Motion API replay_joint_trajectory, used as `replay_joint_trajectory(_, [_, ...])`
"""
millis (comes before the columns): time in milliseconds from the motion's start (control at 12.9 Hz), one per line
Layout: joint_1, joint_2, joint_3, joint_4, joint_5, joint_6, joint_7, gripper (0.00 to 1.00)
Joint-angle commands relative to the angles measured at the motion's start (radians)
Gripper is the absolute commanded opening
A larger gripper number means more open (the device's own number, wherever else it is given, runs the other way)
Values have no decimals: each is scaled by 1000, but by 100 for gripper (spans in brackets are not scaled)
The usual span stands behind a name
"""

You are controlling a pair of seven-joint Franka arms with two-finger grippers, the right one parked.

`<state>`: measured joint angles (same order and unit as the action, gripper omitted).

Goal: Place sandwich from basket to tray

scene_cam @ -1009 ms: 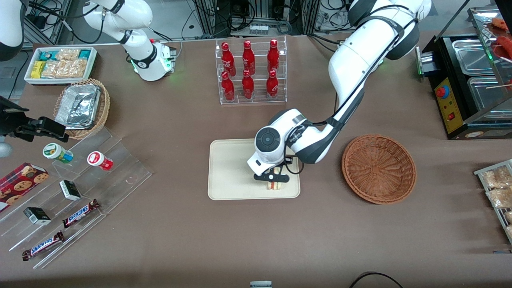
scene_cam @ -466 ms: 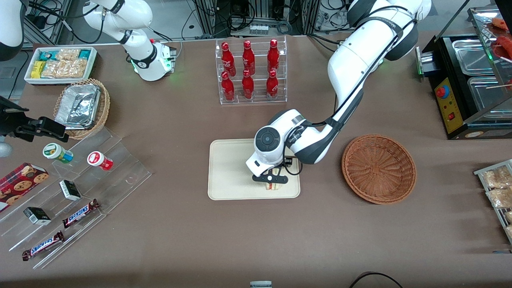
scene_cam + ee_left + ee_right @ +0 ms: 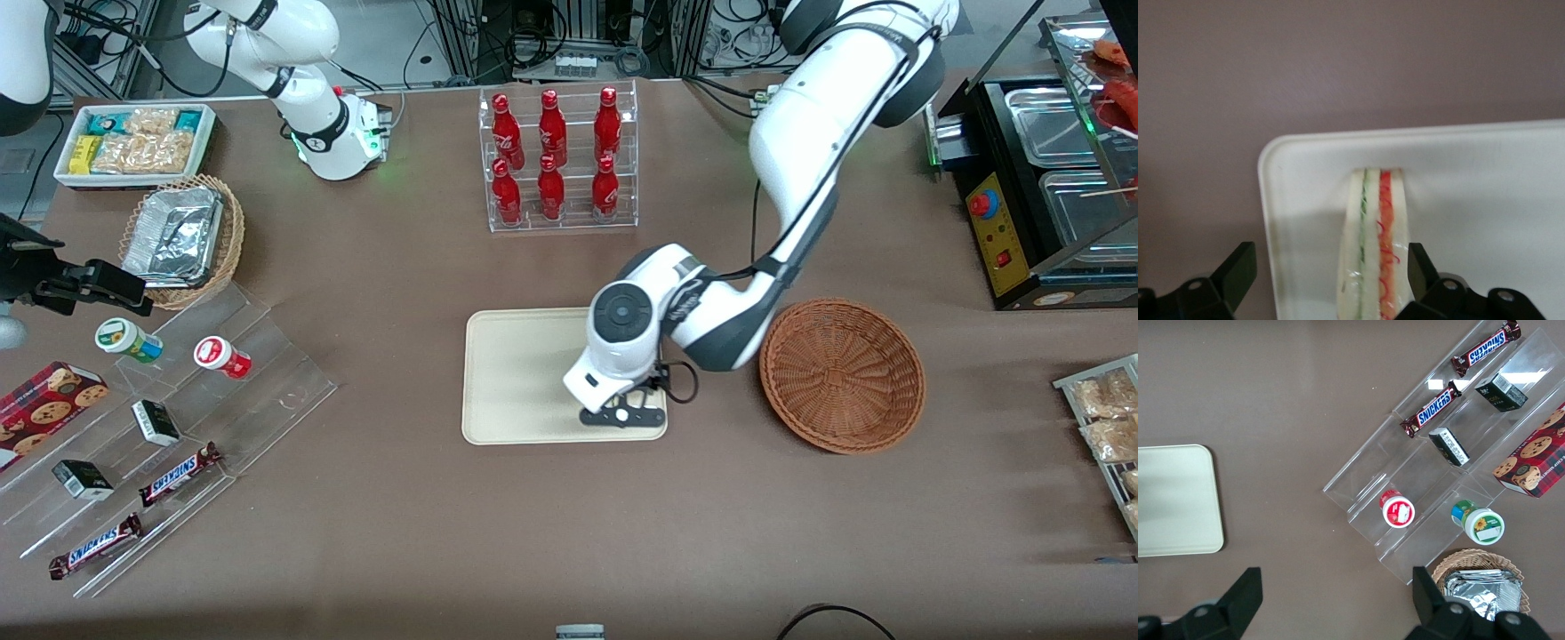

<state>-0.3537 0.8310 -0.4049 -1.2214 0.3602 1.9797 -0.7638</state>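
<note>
The sandwich (image 3: 1375,247) stands on its edge on the cream tray (image 3: 1471,200), near one corner, with its green and red filling stripe facing the wrist camera. My left gripper (image 3: 1329,267) is open above it, clear of the bread. In the front view the gripper (image 3: 622,416) hangs over the tray (image 3: 516,373) at the corner nearest the camera and the basket, and it hides the sandwich. The reddish-brown basket (image 3: 842,373) sits empty beside the tray, toward the working arm's end.
A clear rack of red bottles (image 3: 558,160) stands farther from the camera than the tray. A clear stepped stand with snacks (image 3: 178,418), a tan basket with foil (image 3: 182,236) and a white bin (image 3: 133,142) lie toward the parked arm's end. A black appliance (image 3: 1040,196) stands at the working arm's end.
The gripper has let go of the sandwich and opened. The hand has shifted nearer the camera and toward the basket, and now covers the sandwich in the front view.
</note>
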Motion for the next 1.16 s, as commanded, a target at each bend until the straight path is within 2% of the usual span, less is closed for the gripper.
replay_joint_trajectory(0, [61,-88,-2,-12,-3,-41,14,100])
replay_joint_trajectory(155, [125,-148,-3,-12,-59,-103,17,100])
replay_joint_trajectory(931, [384,-375,-5,-15,-104,-392,185,100])
replay_joint_trajectory(1086, [420,-426,1,-20,-139,-471,260,100])
